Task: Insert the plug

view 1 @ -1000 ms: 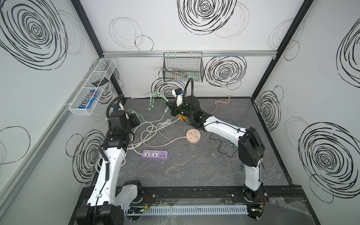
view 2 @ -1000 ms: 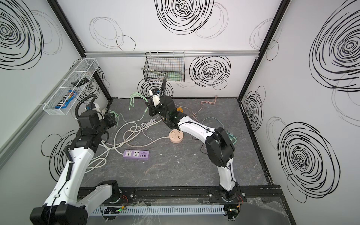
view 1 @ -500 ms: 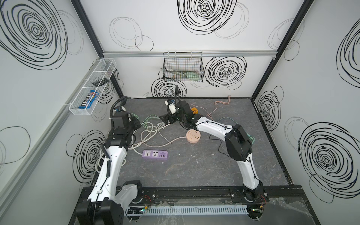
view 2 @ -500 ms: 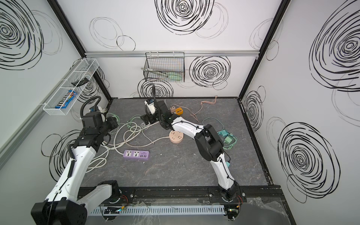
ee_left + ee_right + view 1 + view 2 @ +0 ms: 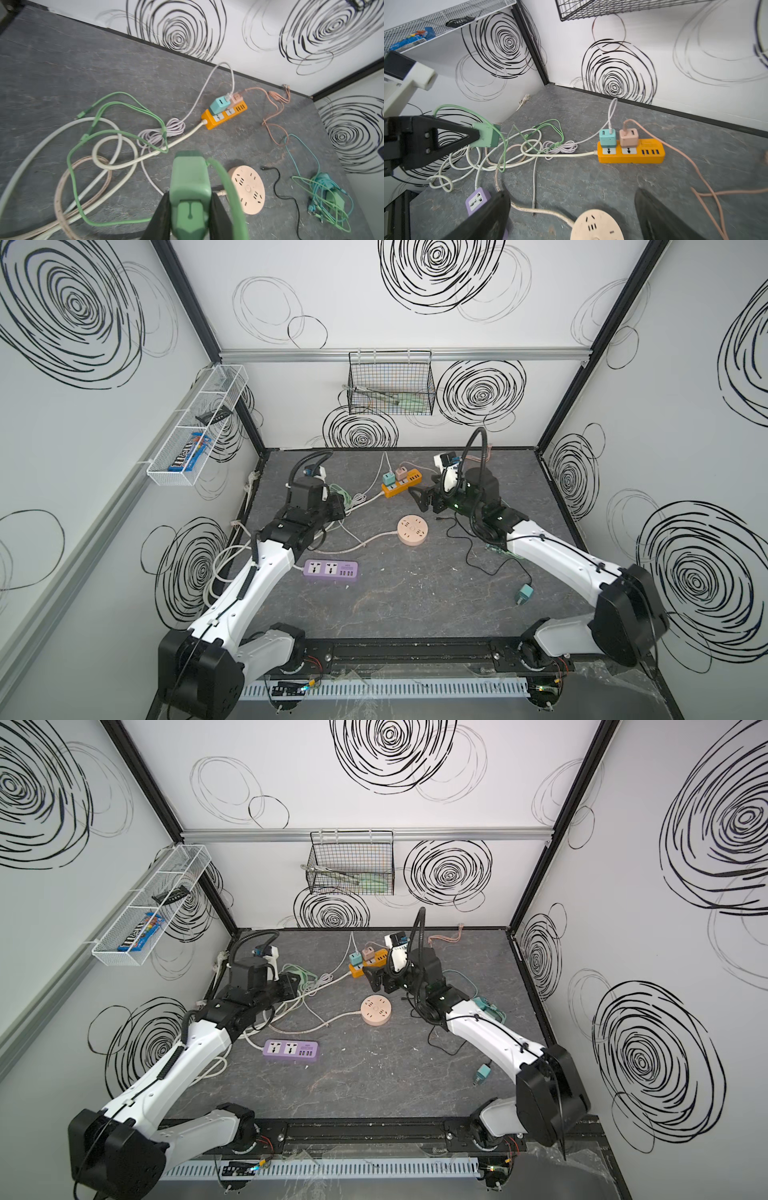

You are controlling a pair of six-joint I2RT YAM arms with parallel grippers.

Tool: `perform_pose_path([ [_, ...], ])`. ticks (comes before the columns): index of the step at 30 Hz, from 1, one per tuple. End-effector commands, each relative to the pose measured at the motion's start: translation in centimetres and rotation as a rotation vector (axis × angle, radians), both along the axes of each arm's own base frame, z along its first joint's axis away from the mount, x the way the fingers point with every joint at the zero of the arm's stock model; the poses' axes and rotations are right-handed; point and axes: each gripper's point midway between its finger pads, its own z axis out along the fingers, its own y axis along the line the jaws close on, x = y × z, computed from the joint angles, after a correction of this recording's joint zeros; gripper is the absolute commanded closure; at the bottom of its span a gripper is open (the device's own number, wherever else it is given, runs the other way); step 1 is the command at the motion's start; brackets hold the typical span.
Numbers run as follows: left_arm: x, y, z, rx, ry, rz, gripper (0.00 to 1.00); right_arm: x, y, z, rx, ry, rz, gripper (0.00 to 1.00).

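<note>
Left wrist view: plug (image 5: 189, 182), green, boxy, smooth hard plastic; likely light and rigid (its limp cord (image 5: 228, 187) may drag). Location: aloft over loose cables (image 5: 176, 139), clamped by its flat sides in left gripper (image 5: 189, 207), the best hold, prongs clear. Right gripper (image 5: 572, 192): jaws wide, empty, above round peach socket (image 5: 596, 226).

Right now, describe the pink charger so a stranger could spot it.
Below the back wall's wire basket lies an orange power strip. Of two cube chargers plugged into it, the pink charger sits nearer the USB ports, beside the teal charger.
</note>
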Motion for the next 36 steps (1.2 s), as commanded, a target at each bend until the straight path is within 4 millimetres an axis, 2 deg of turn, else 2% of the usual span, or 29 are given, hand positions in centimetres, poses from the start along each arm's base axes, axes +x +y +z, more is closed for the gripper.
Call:
perform_pose_path([
  [1, 1.3, -3.0, 1.7, -0.023, -0.061, -0.093, 1.0, -0.4, -4.1, 0.6, -0.013, -0.03, -0.165, 0.03],
  [6, 0.9, -7.5, 0.0, -0.013, -0.035, -0.313, 1.0, -3.0, -7.9, -0.9, -0.018, -0.017, -0.258, 0.03],
  [10, 1.0, -10.2, -1.1, 0.046, -0.016, -0.42, 1.0, -4.3, -10.4, -1.7, 0.022, -0.004, -0.345, 0.03],
  [15, 1.4, -13.1, -2.0, 0.073, 0.013, -0.536, 1.0, -4.6, -12.0, -1.8, 0.058, 0.004, -0.412, 0.03],
  [19, 2.1, -15.1, -3.5, 0.086, 0.058, -0.578, 1.0, -4.4, -12.2, -1.9, 0.06, 0.007, -0.425, 0.03],
  [25, 3.3, -16.3, -5.9, 0.134, 0.073, -0.591, 1.0, -4.1, -12.3, -2.2, 0.039, 0.017, -0.427, 0.03],
  [36, 3.3, -17.2, -9.3, 0.226, 0.119, -0.662, 1.0, -4.1, -12.6, -3.0, 0.034, 0.042, -0.434, 0.03],
])
